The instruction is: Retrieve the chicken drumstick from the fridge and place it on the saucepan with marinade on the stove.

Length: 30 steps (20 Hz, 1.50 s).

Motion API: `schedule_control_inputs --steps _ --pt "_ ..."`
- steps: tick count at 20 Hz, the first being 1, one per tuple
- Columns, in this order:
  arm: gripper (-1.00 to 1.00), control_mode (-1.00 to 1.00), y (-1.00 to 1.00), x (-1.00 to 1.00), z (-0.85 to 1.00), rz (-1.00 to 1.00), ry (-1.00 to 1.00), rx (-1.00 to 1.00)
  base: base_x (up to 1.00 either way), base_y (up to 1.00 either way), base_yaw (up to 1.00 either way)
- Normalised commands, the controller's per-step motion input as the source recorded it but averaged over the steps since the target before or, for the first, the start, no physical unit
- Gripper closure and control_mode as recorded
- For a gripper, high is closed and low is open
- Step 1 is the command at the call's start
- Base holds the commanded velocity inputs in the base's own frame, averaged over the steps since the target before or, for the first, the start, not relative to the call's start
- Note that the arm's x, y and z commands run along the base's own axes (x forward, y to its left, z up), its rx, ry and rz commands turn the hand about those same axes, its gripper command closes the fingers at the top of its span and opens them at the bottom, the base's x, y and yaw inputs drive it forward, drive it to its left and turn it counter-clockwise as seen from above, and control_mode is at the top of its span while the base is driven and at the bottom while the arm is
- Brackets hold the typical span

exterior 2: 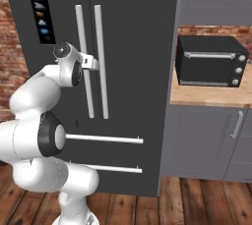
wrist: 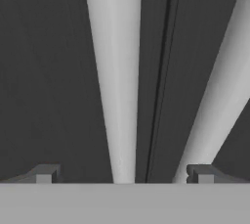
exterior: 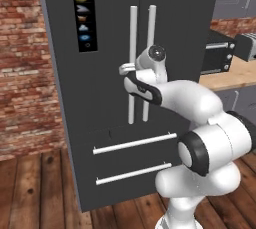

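Clearly the task is at its very start: the fridge [exterior: 115,73] stands shut, both doors flush and the two drawers below closed, so the chicken drumstick is presumably still inside, hidden from every camera. Opening a door, fetching the meat and carrying it to the saucepan on the stove all remain to be done.

Both base views show the fridge across the centre and left of the frame, with the column of small icons [exterior: 83,8] at the upper left. To its right, in the right base view, a black toaster oven [exterior 2: 210,61] sits on a wooden counter [exterior 2: 206,97] in the right half of the frame.

The arm reaches forward from the base, elbow bent and raised, with the hand held level at mid-height of the doors. The gripper [exterior: 127,67] meets the left door handle [exterior: 132,48], just beside the right door handle [exterior: 149,43]. In the hand view the fingertips [wrist: 46,173] stand wide apart at the bottom corners, the left handle's pale bar [wrist: 117,81] rises between them and the door seam runs just to its right. The jaws are spread around that bar, not yet closed on it.
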Motion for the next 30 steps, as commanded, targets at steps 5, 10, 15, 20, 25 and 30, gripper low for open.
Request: schedule_control_inputs --steps 5,10,15,20,25,30 --pt "-1.00 -1.00 0.00 0.35 -0.06 0.00 0.00 0.00 0.00 0.00 0.00" --pt "-1.00 -1.00 0.00 0.45 -0.15 0.00 0.00 0.00 0.00 0.00 0.00" --pt "-1.00 -1.00 0.02 0.50 -0.18 0.00 0.00 0.00 0.00 0.00 0.00" --pt "-1.00 -1.00 0.21 0.50 -0.15 0.00 0.00 0.00 0.00 0.00 0.00" --pt "1.00 -1.00 0.23 0.36 -0.10 -0.02 0.00 0.00 0.00 0.00 0.00" --pt "1.00 -1.00 0.00 0.00 0.00 0.00 0.00 0.00 0.00 0.00 0.00"
